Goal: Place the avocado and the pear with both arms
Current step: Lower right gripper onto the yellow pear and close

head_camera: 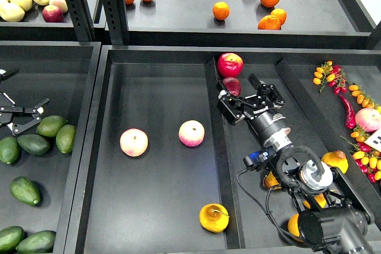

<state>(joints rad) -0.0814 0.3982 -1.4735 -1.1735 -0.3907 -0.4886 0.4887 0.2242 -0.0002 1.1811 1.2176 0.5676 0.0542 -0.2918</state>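
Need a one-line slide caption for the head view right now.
Right end effector reaches beside dark red fruit in the right bin; left end effector hovers by avocados; pear sits untouched.

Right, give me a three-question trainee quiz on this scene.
1. How many peaches lie in the middle tray?
2. True or false: the pear sits on the top shelf.
3. Where are the avocados? A left tray, B right tray, C top shelf.

Key: 1. Two. 2. False: the pear lies at the middle tray's near end. 3. A.
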